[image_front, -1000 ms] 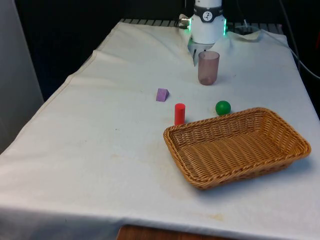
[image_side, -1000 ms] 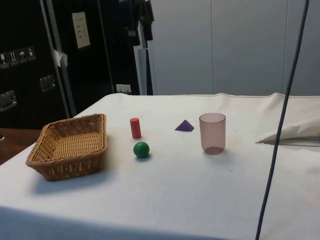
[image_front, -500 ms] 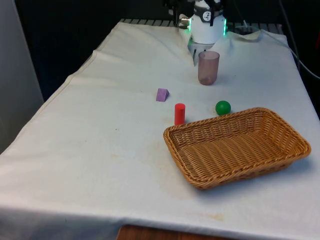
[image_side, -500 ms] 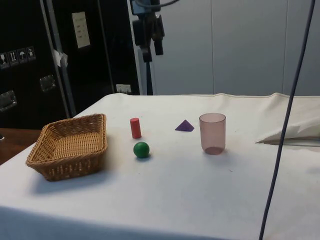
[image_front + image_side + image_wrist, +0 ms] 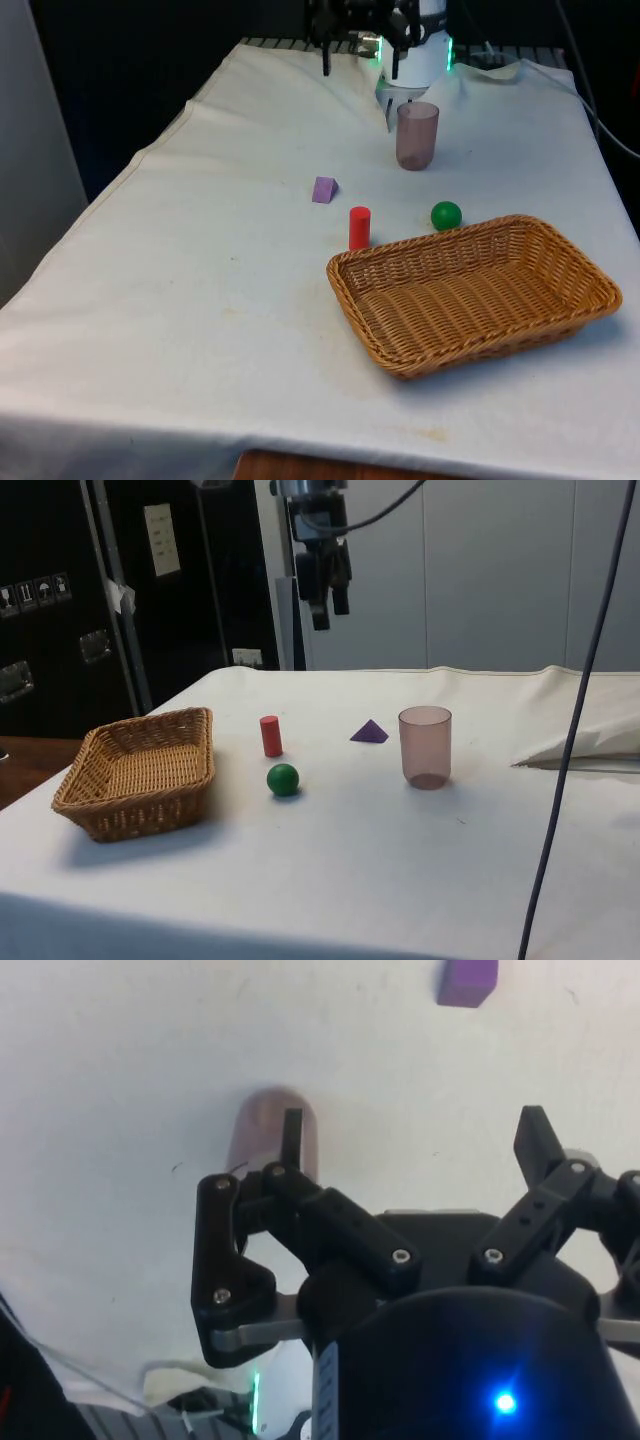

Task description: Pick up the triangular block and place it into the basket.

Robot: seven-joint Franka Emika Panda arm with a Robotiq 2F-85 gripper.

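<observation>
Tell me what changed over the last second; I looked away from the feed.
The gripper came down into the side view, fingers open and empty, moving out over the table. It hangs high above the cloth, touching nothing. The purple block, red cylinder, green ball, cup and basket stayed put.

Front view: block (image 5: pixel 324 189) left of cylinder (image 5: pixel 359 227); ball (image 5: pixel 446 214) right; cup (image 5: pixel 417 135) behind; basket (image 5: pixel 580 273) nearest.

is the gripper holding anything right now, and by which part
Nothing is held. The gripper is open and empty, high above the cloth, and the purple triangular block lies untouched.
</observation>
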